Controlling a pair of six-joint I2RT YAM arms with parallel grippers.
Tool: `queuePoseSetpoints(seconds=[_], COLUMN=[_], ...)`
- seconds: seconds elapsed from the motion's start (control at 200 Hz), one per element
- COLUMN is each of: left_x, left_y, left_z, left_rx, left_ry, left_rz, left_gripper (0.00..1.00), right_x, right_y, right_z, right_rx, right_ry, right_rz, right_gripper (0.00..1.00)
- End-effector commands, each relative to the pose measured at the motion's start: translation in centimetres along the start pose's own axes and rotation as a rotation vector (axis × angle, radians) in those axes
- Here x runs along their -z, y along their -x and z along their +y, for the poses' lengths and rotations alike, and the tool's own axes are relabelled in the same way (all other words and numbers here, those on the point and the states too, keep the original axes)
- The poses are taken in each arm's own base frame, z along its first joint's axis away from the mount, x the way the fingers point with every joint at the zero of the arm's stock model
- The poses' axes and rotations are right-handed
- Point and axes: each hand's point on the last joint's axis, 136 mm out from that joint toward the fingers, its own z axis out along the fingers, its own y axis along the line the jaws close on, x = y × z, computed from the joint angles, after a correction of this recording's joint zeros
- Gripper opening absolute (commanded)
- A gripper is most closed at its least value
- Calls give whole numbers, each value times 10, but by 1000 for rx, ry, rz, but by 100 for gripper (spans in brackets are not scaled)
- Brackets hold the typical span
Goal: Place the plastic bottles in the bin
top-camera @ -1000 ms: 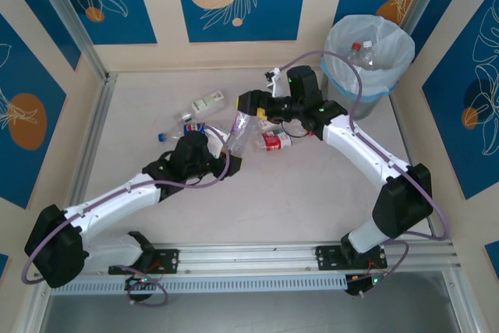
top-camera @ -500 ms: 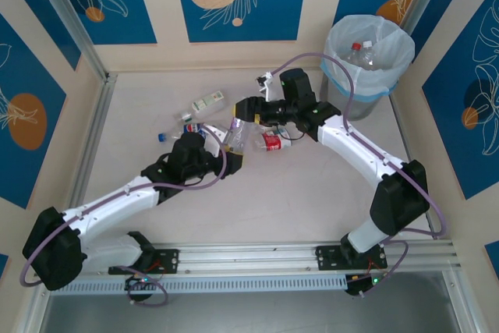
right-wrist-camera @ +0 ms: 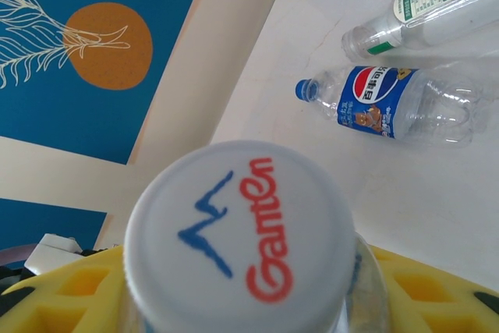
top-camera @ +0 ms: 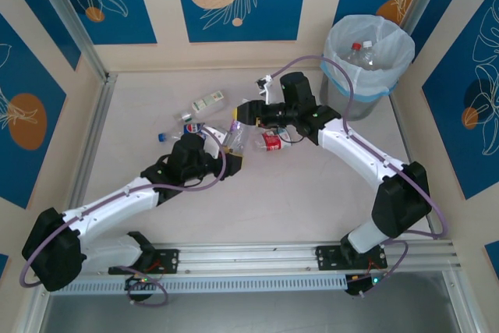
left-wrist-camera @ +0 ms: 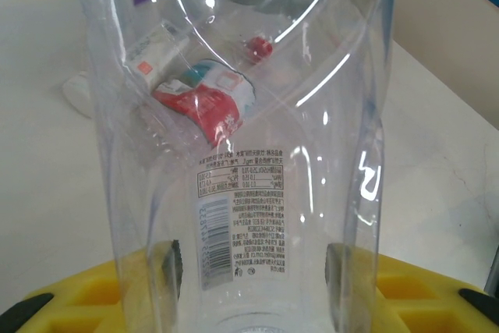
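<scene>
Handover point: left gripper [top-camera: 232,158] clamps the base of the clear Ganten bottle [left-wrist-camera: 242,193]; right gripper [top-camera: 240,116] flanks its white cap [right-wrist-camera: 238,232], grip unconfirmed, so left should release only once right holds firm.

**Desk:** Where is the open ground on the tabletop [top-camera: 288,200]?

**Photographer:** The near middle lies bare, between the left arm [top-camera: 117,200] and the right arm [top-camera: 359,154]. So does the strip under the back wall [top-camera: 234,56].

**Desk:** And what blocks the way?

**Photographer:** A clear bottle [top-camera: 234,139] stands tilted at the centre. The left fingers [left-wrist-camera: 86,294] clamp it and the right fingers [right-wrist-camera: 437,286] flank its cap. A red-label bottle [top-camera: 271,141] lies just beside it. A Pepsi bottle [right-wrist-camera: 382,107] and a green-and-white-label bottle [right-wrist-camera: 437,1] lie near each other, left of centre. The right arm crosses the lane to the bin [top-camera: 337,76]. Its mouth is open from above, with two bottles [top-camera: 360,51] inside.
</scene>
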Motion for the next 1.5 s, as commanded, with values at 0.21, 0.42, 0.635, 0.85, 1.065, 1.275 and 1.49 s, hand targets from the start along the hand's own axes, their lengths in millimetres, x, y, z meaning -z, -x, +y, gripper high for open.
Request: queuePoseSetpoints(seconds=[0.21, 0.42, 0.635, 0.85, 1.065, 1.275, 1.49], left_x=[0, 2, 0, -1, 9, 33, 56], left_y=[7, 12, 14, 20, 33, 41, 25], left_z=[-21, -33, -28, -19, -10, 22, 66], left_rx=[1, -1, 2, 31, 97, 212, 289], left_ry=[-98, -158, -127, -80, -44, 129, 382], left_rz=[1, 6, -2, -53, -173, -291, -303], left_gripper=[53, 82, 97, 99, 99, 99, 99], right_x=[10, 12, 19, 26, 33, 52, 74], right_y=[0, 3, 8, 13, 19, 33, 51], right_z=[12, 10, 8, 4, 2, 0, 7], right_rx=[76, 68, 69, 70, 82, 136, 225], right_ry=[25, 19, 2, -20, -42, -111, -186], right_rz=[-41, -58, -88, -118, -147, -224, -319], right_gripper=[37, 35, 34, 34, 33, 33, 33])
